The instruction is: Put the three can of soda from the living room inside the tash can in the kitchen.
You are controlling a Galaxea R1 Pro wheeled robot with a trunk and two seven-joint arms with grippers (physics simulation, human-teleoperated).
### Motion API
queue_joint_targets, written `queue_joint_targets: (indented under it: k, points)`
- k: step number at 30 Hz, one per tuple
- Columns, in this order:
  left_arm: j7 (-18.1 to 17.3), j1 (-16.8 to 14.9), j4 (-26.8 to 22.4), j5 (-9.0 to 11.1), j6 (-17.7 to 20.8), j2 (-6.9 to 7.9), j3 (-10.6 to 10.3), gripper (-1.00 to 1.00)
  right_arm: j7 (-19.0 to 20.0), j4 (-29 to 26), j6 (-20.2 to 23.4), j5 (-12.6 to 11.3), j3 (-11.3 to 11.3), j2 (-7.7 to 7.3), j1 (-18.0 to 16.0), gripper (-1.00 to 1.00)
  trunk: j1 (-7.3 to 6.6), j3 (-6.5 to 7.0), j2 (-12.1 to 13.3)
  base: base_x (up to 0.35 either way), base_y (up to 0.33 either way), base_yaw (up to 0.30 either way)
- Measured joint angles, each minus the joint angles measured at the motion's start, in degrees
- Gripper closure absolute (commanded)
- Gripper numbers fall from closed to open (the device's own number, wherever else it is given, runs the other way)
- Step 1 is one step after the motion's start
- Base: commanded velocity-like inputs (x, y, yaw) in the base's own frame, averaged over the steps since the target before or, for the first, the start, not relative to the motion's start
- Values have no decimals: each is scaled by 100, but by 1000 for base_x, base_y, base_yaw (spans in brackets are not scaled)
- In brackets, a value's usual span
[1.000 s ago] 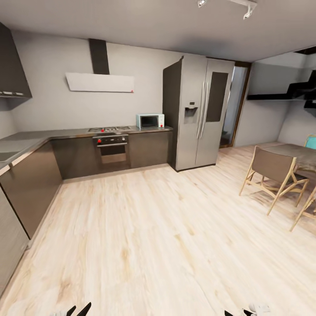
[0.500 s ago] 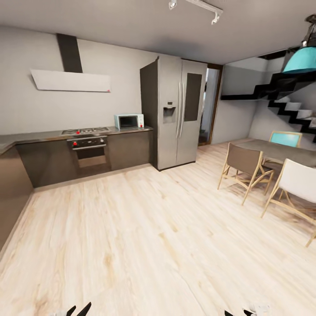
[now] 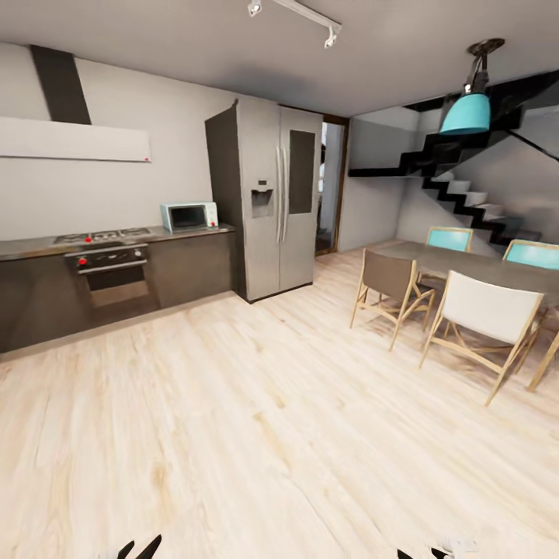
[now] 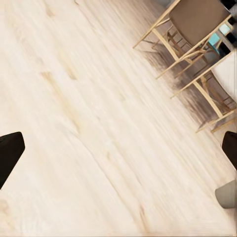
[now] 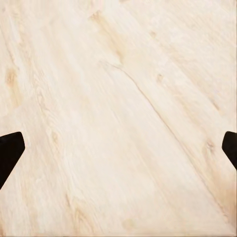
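I am in the kitchen, over pale wood floor point(image 3: 256, 419); the soda cans are out of view, but the trash can's edge shows in the left wrist view. The dark fingertips of my left gripper point(image 3: 138, 548) and right gripper point(image 3: 423, 553) poke in at the head view's bottom edge. In the left wrist view the left gripper point(image 4: 120, 150) is open, its black fingertips point(image 4: 10, 154) far apart with only floor between them. The right gripper point(image 5: 120, 148) is open the same way over bare floorboards, holding nothing.
Dark base units with an oven point(image 3: 109, 272) and a microwave point(image 3: 189, 217) line the far wall, next to a tall steel fridge point(image 3: 272, 210). Right of it is a doorway point(image 3: 330, 190). A dining table point(image 3: 481, 268) with wooden chairs point(image 3: 388, 287), stairs point(image 3: 466, 198) and a teal lamp point(image 3: 466, 113) stand at right.
The whole head picture has slid left, so the camera has turned right: the left counter has gone, and the table, chairs, stairs and lamp have come further in. Both grippers keep their places.
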Motion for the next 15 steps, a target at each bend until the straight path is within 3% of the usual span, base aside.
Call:
queue_joint_targets:
  k: [15]
  points:
    - [-3,0,0,3,0,0,1,-100,0,0,2,0,0,0,0,-100,0,0,0,0,0,-300]
